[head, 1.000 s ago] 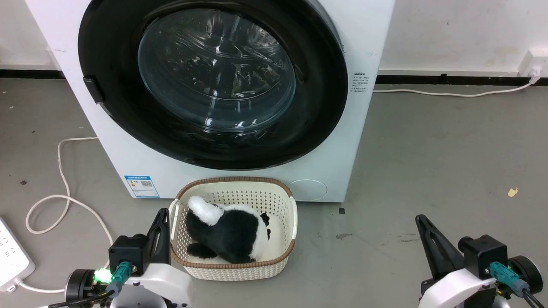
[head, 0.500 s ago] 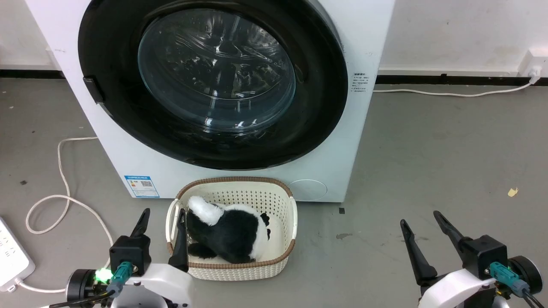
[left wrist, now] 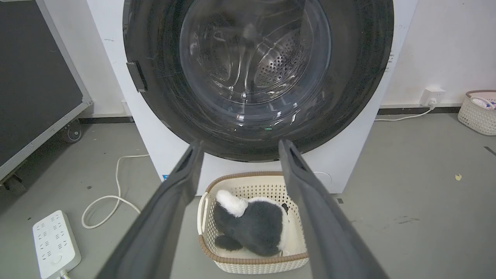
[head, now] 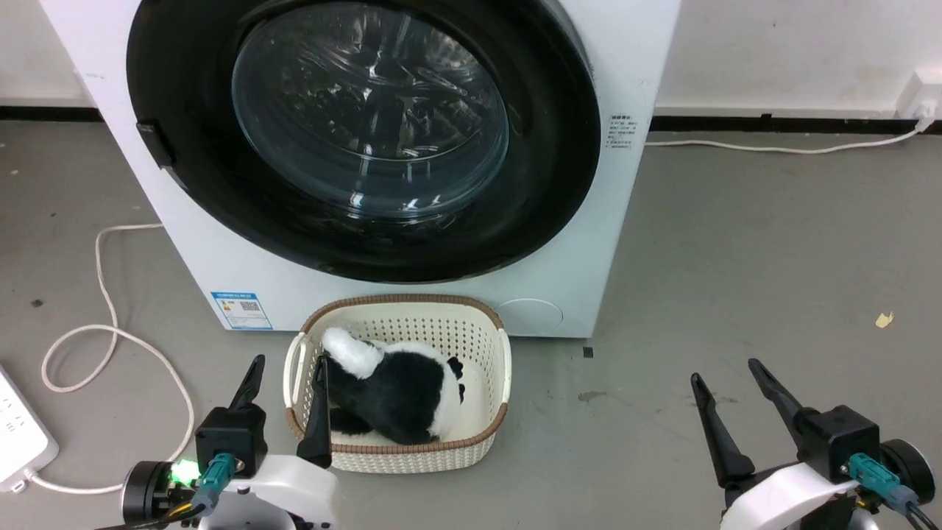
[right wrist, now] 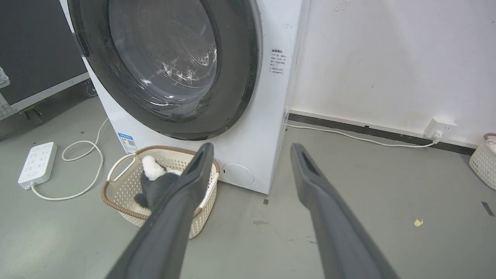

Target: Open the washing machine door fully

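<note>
Hanging low over the floor, the left pincer and right pincer are spread wide, holding nothing, likely ready to grab. The washing machine door sits shut ahead, above them.

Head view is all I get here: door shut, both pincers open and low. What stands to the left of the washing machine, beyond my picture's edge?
Observer: The left wrist view shows a large dark panel on castors standing left of the washing machine.
Operator: Anything to the right, along the wall?
Observer: A second pale woven basket sits on the floor by the wall, beyond the wall socket.
Operator: I see only a white corner at my lower left.
Observer: That is a power strip lying flat on the floor; a white cable loops between it and the machine.
</note>
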Controlling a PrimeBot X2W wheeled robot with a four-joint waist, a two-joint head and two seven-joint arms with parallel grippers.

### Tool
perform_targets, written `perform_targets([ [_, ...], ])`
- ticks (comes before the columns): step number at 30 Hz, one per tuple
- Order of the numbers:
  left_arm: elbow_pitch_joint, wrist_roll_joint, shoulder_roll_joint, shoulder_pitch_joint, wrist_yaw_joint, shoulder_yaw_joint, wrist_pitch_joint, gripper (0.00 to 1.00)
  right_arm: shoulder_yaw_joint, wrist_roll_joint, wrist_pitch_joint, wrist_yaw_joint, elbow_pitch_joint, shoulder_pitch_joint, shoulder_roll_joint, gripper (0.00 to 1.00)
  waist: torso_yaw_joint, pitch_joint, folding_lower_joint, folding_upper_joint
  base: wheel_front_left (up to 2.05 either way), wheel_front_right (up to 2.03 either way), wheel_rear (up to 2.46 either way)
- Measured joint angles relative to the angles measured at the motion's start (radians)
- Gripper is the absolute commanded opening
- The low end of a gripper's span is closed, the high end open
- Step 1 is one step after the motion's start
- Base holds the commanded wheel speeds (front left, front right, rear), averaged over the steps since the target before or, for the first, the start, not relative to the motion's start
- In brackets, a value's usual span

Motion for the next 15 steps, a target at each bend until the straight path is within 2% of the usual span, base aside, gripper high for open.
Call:
perform_targets([
  [15, -0.003, -0.008, 0.000, -0.012, 0.022, -0.032, -0.034, 1.00, 0.008, 0.051, -0.019, 0.000, -0.008, -0.069, -0.050, 1.00, 0.017, 0.052, 0.0000, 0.0000, 0.00, 0.00, 0.00],
])
